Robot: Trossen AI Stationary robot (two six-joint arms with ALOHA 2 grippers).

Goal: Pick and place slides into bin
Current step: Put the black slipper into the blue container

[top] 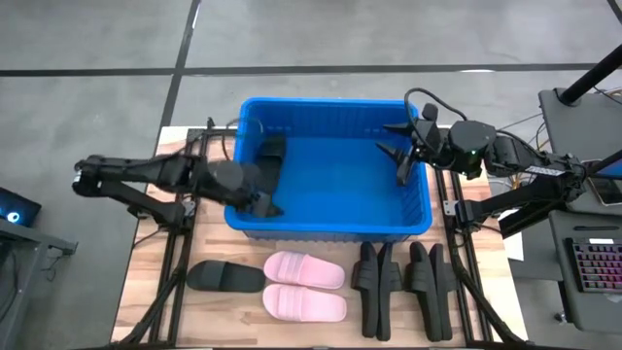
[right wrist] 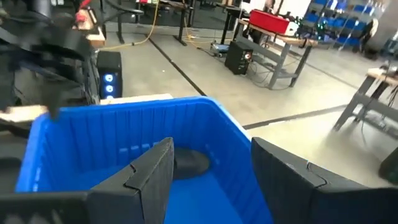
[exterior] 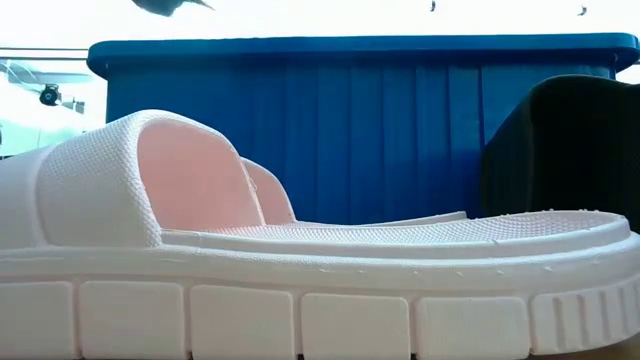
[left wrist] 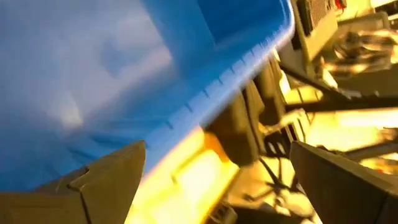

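While both arms reach over the bin (top: 330, 226), the left tool (top: 269, 181) hangs over its left end, fingers spread, with one black slide (top: 271, 153) just beside it on the bin floor. The right tool (top: 401, 149) sits at the right rim, fingers apart, empty. Two pink slides (top: 304, 268) and several black slides (top: 403, 277) lie on the table (top: 146, 292) in front of the bin.
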